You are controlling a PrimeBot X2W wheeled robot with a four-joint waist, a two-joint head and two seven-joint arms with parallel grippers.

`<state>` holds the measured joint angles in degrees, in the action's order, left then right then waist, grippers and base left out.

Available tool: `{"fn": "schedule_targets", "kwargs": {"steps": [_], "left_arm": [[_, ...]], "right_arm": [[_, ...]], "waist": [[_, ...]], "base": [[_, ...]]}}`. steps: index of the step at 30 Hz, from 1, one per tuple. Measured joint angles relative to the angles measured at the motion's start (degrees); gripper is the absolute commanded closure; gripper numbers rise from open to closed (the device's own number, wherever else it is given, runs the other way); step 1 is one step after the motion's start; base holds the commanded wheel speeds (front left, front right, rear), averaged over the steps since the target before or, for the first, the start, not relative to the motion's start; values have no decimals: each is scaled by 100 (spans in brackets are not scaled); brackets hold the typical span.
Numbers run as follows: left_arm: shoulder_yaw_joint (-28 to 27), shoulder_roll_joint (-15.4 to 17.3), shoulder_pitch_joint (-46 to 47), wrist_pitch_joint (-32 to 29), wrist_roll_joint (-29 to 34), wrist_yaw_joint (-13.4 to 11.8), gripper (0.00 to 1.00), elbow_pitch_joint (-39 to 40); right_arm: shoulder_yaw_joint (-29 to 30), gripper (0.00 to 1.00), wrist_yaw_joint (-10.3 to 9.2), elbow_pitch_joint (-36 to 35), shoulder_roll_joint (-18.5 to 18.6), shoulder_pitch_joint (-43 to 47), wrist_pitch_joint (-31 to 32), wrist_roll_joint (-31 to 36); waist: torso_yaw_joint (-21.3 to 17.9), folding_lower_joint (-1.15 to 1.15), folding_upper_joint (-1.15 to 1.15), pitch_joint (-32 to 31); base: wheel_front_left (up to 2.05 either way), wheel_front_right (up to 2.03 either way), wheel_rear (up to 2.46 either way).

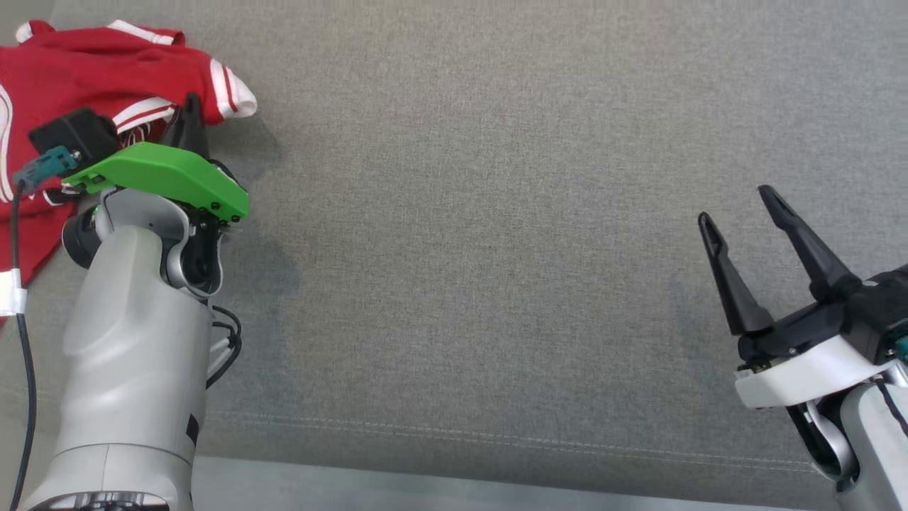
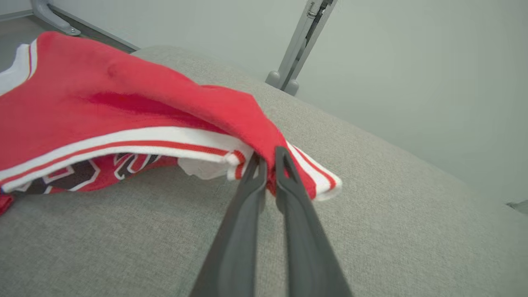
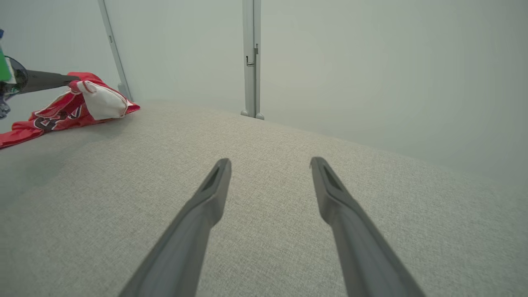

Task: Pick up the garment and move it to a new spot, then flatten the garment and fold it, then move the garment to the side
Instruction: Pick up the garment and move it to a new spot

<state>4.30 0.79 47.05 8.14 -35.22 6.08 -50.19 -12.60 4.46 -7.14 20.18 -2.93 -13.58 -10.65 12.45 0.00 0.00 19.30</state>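
The garment [image 1: 92, 78] is a red jersey with white and red striped trim, crumpled at the far left of the grey cushion [image 1: 496, 213]. My left gripper [image 1: 190, 106] is shut on a raised fold of it near a striped edge; in the left wrist view the garment [image 2: 123, 103] bunches between the closed fingertips of the left gripper [image 2: 270, 159]. In the right wrist view the garment [image 3: 70, 107] lies far to the left. My right gripper [image 1: 738, 206] hovers open at the right side, nothing between its fingers [image 3: 214, 185].
The grey upholstered surface spreads wide between the two arms. Its seamed front edge [image 1: 496, 433] runs along the bottom, with a metal strip below. Grey metal posts [image 3: 251, 57] and a pale wall stand behind the cushion.
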Motion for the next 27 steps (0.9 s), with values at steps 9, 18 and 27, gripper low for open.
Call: {"fn": "schedule_targets", "kwargs": {"steps": [9,18,27], "left_arm": [[603,14,-5,-156,-151,57,100,335],[1230,19,-19,-408,-381,99,100,650],[1981,32,-250,-688,-677,100,100,1099]], "right_arm": [[-299,0,8,269,-428,36,-52,-53],[-296,0,-2,375,-590,136,-58,-103],[-244,0,-10,371,-757,240,-85,-110]], "waist": [[-395,0,0,-526],[-988,0,0,-763],[-1729,0,0,-903]], "base": [[0,0,0],[0,0,0],[0,0,0]]}}
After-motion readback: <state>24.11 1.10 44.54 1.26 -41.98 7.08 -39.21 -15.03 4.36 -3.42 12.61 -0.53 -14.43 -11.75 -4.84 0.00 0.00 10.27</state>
